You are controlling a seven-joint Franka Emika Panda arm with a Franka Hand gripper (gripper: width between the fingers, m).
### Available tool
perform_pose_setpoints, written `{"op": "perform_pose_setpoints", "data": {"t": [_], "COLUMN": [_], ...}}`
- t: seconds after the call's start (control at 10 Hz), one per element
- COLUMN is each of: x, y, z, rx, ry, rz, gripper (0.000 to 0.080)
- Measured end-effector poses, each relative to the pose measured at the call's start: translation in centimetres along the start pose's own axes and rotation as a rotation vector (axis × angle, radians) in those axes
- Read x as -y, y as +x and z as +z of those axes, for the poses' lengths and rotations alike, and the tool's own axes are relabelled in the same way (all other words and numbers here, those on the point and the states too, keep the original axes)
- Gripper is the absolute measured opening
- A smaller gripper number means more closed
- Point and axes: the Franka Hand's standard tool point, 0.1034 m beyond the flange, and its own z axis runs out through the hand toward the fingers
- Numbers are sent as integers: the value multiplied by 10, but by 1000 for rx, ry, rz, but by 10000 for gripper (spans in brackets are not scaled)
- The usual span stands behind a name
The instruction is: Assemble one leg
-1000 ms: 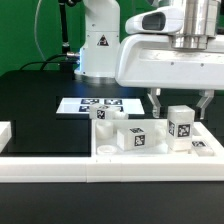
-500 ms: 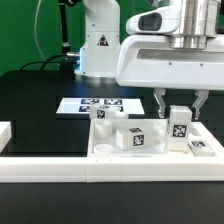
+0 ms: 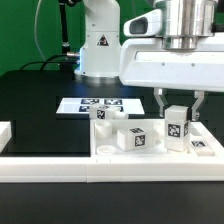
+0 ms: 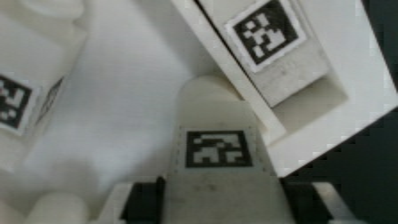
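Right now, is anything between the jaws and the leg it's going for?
Nothing visible. The gripper hangs over the upright leg, its jaws closed on the leg's top. The nearest tagged block sits on the exterior view's left, outside the jaws.

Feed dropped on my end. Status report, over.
Gripper closed, fingers straddling the leg. Leg upright, now gripped. Another leg lies close on the exterior view's left, clear of the fingers.

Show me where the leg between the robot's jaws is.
The leg stands upright at the exterior view's right, between the jaws, on the white panel, with another leg toward that view's left.
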Motion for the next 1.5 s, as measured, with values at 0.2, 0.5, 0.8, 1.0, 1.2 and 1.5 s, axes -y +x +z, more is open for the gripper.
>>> {"op": "perform_pose_setpoints", "data": {"t": [0.2, 0.5, 0.8, 1.0, 1.2, 1.5], "x": [1, 3, 3, 3, 3, 3], "y": [-2, -5, -5, -5, -4, -4], "z": [0, 1, 1, 0, -1, 0], "rx": [11, 17, 22, 21, 16, 9], "ry": [3, 2, 3, 4, 8, 6], "rz": [234, 516, 674, 594, 455, 127], "gripper": [288, 288, 288, 446, 605, 647]}}
